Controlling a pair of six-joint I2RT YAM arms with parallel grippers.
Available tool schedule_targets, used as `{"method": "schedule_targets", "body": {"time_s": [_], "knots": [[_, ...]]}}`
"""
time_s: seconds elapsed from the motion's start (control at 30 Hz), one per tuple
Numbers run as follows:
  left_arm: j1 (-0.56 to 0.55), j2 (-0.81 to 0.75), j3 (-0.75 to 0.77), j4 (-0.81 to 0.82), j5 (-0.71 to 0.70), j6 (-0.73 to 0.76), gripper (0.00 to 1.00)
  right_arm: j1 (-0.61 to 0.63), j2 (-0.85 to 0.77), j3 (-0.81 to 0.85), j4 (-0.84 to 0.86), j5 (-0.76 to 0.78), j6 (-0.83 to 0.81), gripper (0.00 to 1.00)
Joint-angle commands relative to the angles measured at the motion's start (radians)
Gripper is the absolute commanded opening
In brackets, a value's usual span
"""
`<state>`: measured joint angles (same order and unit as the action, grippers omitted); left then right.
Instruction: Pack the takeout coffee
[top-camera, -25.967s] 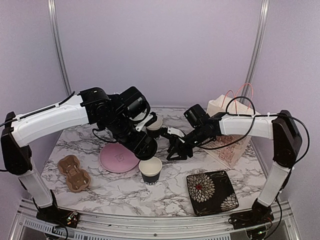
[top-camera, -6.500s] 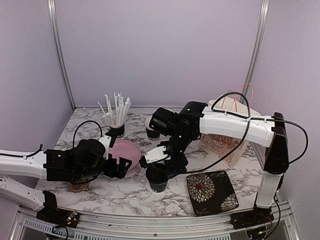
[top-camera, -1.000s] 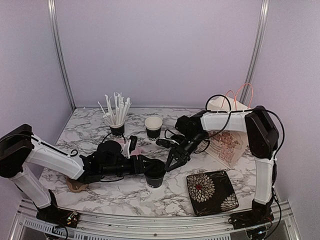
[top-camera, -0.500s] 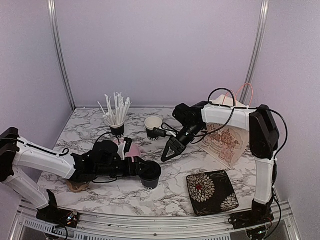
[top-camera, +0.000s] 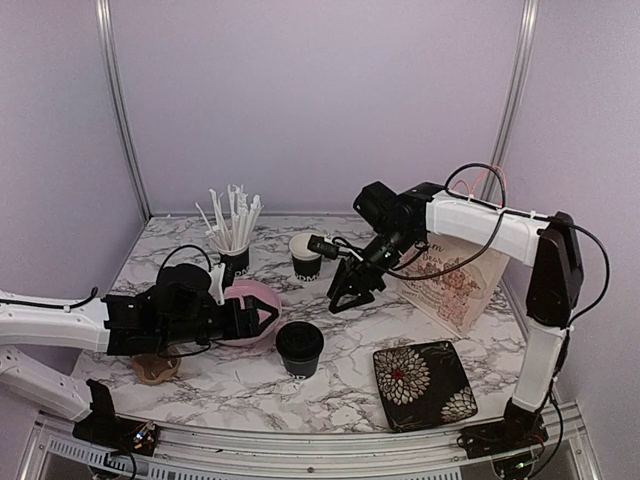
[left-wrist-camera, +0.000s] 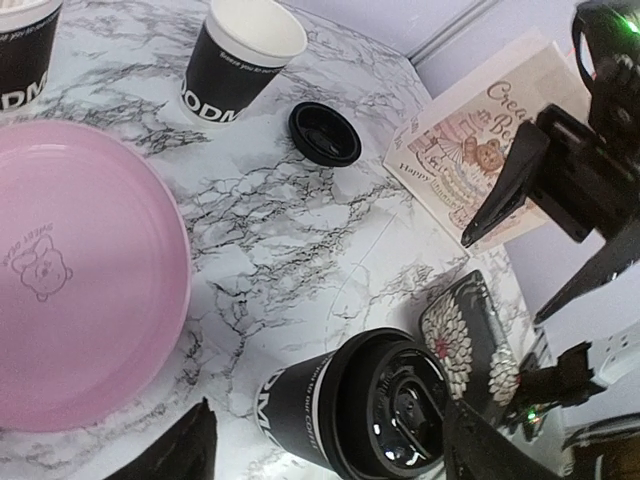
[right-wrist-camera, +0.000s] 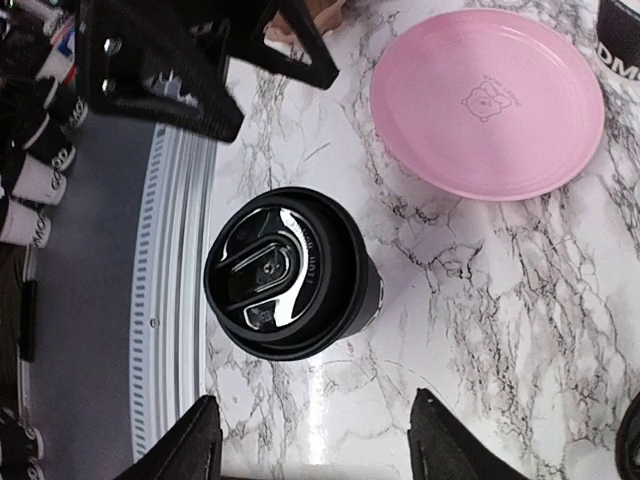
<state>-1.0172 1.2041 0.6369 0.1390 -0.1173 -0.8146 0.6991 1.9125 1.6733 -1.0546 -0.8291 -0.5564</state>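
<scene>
Lidded cup (top-camera: 299, 345) stands alone now; left gripper (top-camera: 262, 318) and right gripper (top-camera: 344, 297) both backed off, jaws wide, holding nothing. Open cup (top-camera: 306, 255), loose lid (left-wrist-camera: 324, 133) next, I guess.

Room around the lidded cup (top-camera: 300, 345)
Bare surface (top-camera: 350, 345) lies open in front of it and to its right, as far as the patterned tray (top-camera: 424, 382). On its left, the spread left tool (top-camera: 264, 320) and the pink plate (top-camera: 258, 296) crowd in. Behind it and higher hangs the right tool (top-camera: 345, 298), with the open cup (top-camera: 306, 253) farther back.
</scene>
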Motion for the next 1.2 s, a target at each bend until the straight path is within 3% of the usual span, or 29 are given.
{"method": "schedule_targets", "body": {"time_s": [0.0,0.13,0.3,0.8,1.17], "knots": [[-0.001,-0.079,-0.053,-0.115,-0.002,-0.101,0.71,0.112,-0.050,0.023,0.080,0.212,-0.157,0.65],[-0.001,-0.081,-0.091,-0.070,0.103,-0.168,0.61,0.201,-0.043,0.002,0.134,0.336,-0.196,0.72],[-0.001,-0.040,-0.114,0.031,0.170,-0.193,0.54,0.249,-0.013,0.006,0.148,0.378,-0.203,0.75],[0.010,0.048,-0.101,0.109,0.204,-0.172,0.52,0.274,0.037,-0.004,0.152,0.407,-0.216,0.75],[0.029,0.085,-0.101,0.146,0.198,-0.170,0.47,0.276,0.056,-0.001,0.128,0.400,-0.217,0.70]]}}
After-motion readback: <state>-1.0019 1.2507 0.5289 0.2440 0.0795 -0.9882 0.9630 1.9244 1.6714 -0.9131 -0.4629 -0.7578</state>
